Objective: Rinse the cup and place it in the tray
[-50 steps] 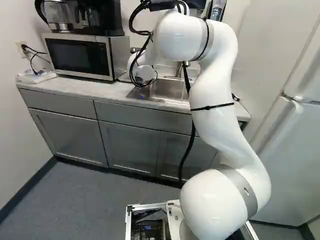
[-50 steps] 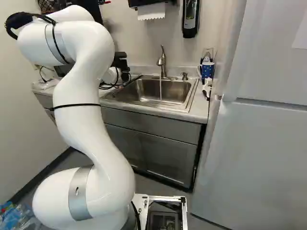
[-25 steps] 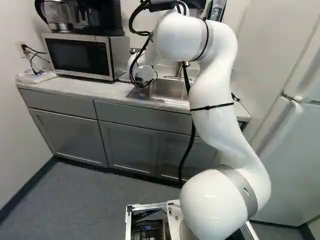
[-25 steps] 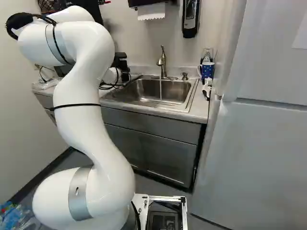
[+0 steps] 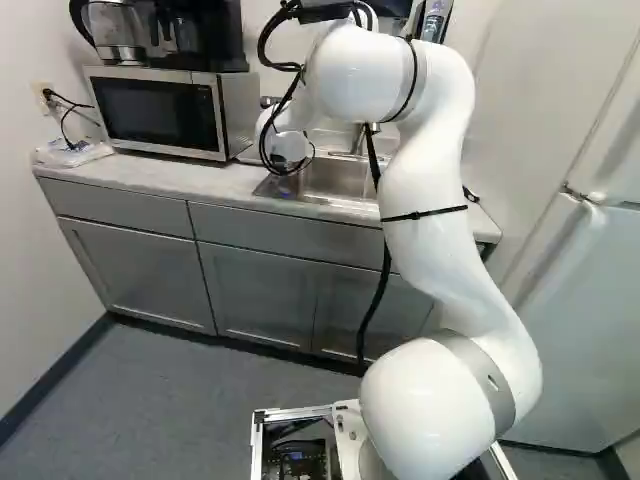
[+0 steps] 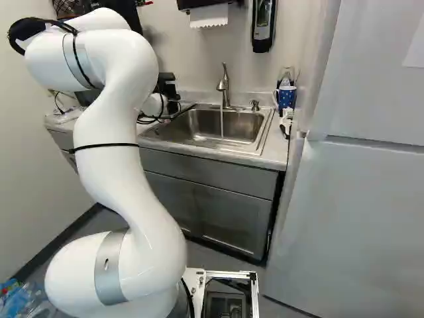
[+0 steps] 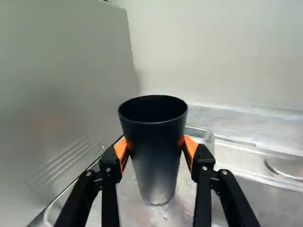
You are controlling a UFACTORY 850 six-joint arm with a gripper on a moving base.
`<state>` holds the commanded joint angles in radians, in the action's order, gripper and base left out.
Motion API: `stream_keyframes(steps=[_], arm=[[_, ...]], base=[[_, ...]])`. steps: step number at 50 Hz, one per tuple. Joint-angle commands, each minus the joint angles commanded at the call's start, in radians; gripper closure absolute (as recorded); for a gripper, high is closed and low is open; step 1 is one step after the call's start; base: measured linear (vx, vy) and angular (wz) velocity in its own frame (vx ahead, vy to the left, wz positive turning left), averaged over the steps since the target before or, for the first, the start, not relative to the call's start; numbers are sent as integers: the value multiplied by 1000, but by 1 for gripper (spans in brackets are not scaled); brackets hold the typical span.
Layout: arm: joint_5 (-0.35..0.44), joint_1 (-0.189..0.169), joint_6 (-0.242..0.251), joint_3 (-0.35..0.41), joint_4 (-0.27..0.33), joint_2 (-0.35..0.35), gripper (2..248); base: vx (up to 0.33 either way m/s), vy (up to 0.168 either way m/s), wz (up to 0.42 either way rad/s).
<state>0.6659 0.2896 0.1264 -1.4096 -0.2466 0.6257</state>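
Observation:
In the wrist view a dark, tapered cup (image 7: 157, 146) stands upright between the two fingers of my gripper (image 7: 156, 151), its rim facing up. Orange pads (image 7: 190, 147) lie against opposite sides of the cup, so the gripper is shut on it. The cup's base meets the wet floor of a clear tray (image 7: 61, 198) with scattered droplets. Both base views hide the cup, tray and fingers; the arm's white wrist (image 6: 154, 105) shows at the counter, left of the sink (image 6: 199, 126). A thin stream runs from the faucet (image 6: 224, 86).
The microwave (image 5: 160, 112) is on the counter (image 5: 160, 175), its grey side close beside the tray in the wrist view. A blue mug (image 6: 286, 97) stands right of the sink, near the refrigerator (image 6: 358, 218). A soap dispenser (image 6: 263, 25) hangs on the wall.

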Motion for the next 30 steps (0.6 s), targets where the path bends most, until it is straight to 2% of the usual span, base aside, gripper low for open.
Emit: stream_keyframes(steps=[1, 5, 6, 10, 11, 30], arm=[[0, 0, 0, 0, 0, 0, 77], [0, 0, 0, 0, 0, 0, 77], [0, 0, 0, 0, 0, 0, 41], [0, 0, 0, 0, 0, 0, 41], [0, 0, 0, 0, 0, 0, 6], [0, 0, 0, -5, 0, -13, 3]], base=[[0, 0, 0], [0, 0, 0], [0, 0, 0], [0, 0, 0], [0, 0, 0], [0, 0, 0]])
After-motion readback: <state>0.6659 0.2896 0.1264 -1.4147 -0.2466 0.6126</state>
